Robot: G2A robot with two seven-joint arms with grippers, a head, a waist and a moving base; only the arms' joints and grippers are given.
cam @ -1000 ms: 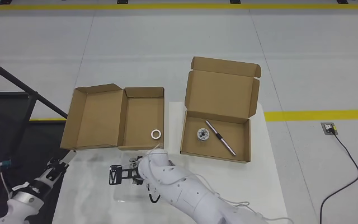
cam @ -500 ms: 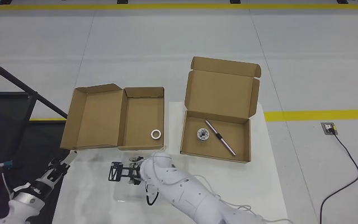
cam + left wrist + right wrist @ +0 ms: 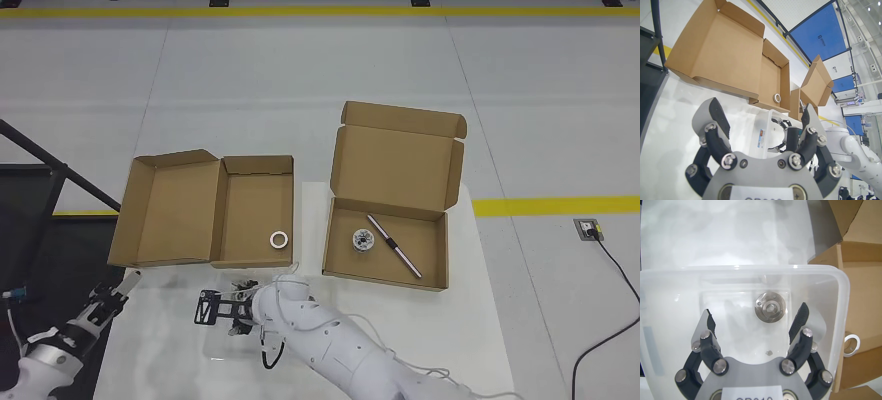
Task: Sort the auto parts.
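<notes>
The auto parts (image 3: 770, 309) lie in three spots. A round metal disc (image 3: 770, 311) with small holes sits flat on the floor of a clear tub (image 3: 753, 266). The tub stands on the white bench (image 3: 470, 300), in the lower left-middle of the top view, just below the left box (image 3: 250, 195).

A white ring (image 3: 279, 238) lies in the left box, in the lower right corner of its tray. The box's lid lies open to the left.

The right box (image 3: 400, 160) sits at the centre right of the top view, with its lid standing up at the back. Inside it a thin rod (image 3: 393, 245) lies on a slant. A small round part (image 3: 362, 239) lies just to the left of the rod.

The right claw (image 3: 755, 314) hangs over the tub and points down into it. Its two fingers (image 3: 799, 317) are spread wide and hold nothing. The disc shows between them, a bit nearer to one finger. The fingers do not touch the disc. In the top view this claw (image 3: 207, 308) is at the lower left-middle of the frame.

The left claw (image 3: 761, 108) is also spread wide and holds nothing. In the top view it (image 3: 122, 287) is at the lower left, near the left edge of the bench, apart from the tub but right by the left box's lower left corner. It faces the tub and the two boxes.
</notes>
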